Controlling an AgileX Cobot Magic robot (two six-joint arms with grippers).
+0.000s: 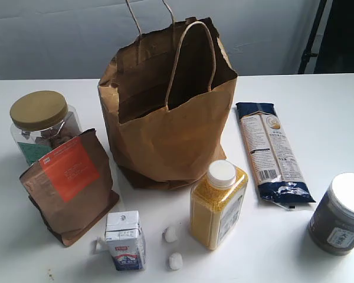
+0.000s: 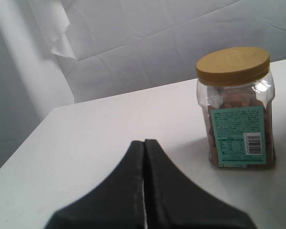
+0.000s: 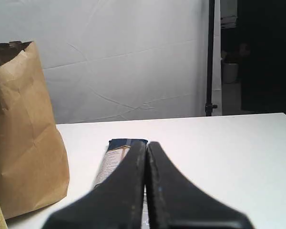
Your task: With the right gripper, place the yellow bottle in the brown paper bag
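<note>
Two things are worrying me here. The squarish clear plastic bottle of yellow grains with the white cap is standing upright just in front of the tall crinkled brown paper bag. It's looking tall enough that a clumsy nudge could be tipping it onto the small white lumps beside it. Also, the bag's twisted paper loop handle is arching over the mouth, so a carried bottle might be snagging there or folding the rim in.

The bulky black right gripper is sitting fully clenched, fingers pressed together, gripping nothing, and I'm not seeing it touch anything. The bottle is sitting off to its side, nearer than the bag, and the long dark-blue packet is lying straight ahead.
</note>
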